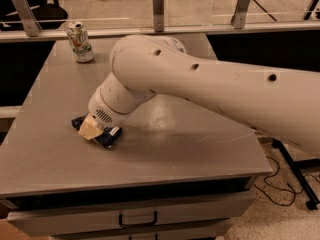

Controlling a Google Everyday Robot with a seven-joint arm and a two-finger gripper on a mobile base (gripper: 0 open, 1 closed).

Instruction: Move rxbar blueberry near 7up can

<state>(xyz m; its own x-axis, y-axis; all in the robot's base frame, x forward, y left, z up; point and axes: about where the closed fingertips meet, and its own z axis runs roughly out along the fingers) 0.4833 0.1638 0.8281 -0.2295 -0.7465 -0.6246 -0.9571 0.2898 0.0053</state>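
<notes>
The rxbar blueberry [111, 135] is a dark navy wrapper at the front left of the grey table [200, 149]. My gripper [92, 129] is down on the bar and shut on it. A tan finger [89, 130] covers the bar's middle, and its two ends stick out on either side. The bar is at or just above the tabletop. The 7up can [80, 41] is silver-white with green markings. It stands upright at the far left corner, well apart from the bar and behind it.
My thick white arm [210, 84] reaches in from the right across the middle of the table. A glass railing with metal posts [158, 6] runs behind the far edge. A drawer with a handle [137, 218] sits below the front edge.
</notes>
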